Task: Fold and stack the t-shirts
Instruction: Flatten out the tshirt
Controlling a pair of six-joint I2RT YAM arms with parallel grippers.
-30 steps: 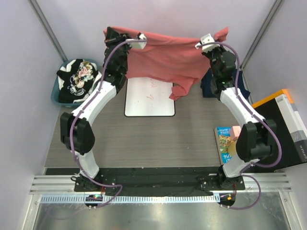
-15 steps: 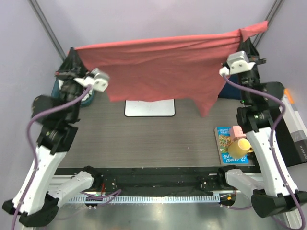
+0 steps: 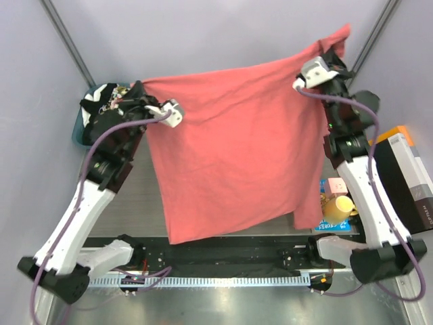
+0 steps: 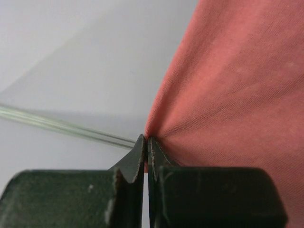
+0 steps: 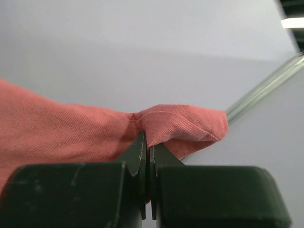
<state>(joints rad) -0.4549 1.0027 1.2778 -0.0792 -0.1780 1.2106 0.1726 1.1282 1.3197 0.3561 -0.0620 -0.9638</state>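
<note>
A coral shirt [image 3: 237,149] hangs spread out in the air across most of the top view, stretched between the two raised arms. Its lower hem droops toward the near edge of the table [image 3: 135,196]. The left gripper [image 4: 146,152] has its jaws pressed together on the shirt's upper left corner, and the cloth fans out from the pinch. The right gripper [image 5: 147,142], likewise fully closed, nips a folded bit of the upper right corner, higher than the left.

The table is grey wood-grain and the walls [image 3: 203,34] are pale lilac. A black and orange box [image 3: 406,176] stands at the right. At the left a teal basket [image 3: 78,132] holds black and floral shirts [image 3: 108,108]. Beside the right arm lie a blue book [image 3: 336,227], partly hidden, and a small yellow thing [image 3: 336,205].
</note>
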